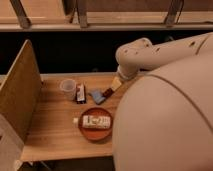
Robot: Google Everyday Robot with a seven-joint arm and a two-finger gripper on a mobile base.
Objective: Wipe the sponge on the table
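The small pale-yellow block at the table's [50, 127] back right is part of the gripper, well above the wood. The gripper [119, 79] sits at the end of the cream arm [150, 52], mostly hidden under the wrist. It is open.
Left of the gripper lie a blue-grey pad with a dark red handle [99, 95], a small dark box [81, 93] and a clear cup [68, 89]. A red-brown plate [82, 131] holding a white packet sits nearer. A tan side panel [20, 95] stands on the left. The robot's body [165, 125] hides the table's right side.
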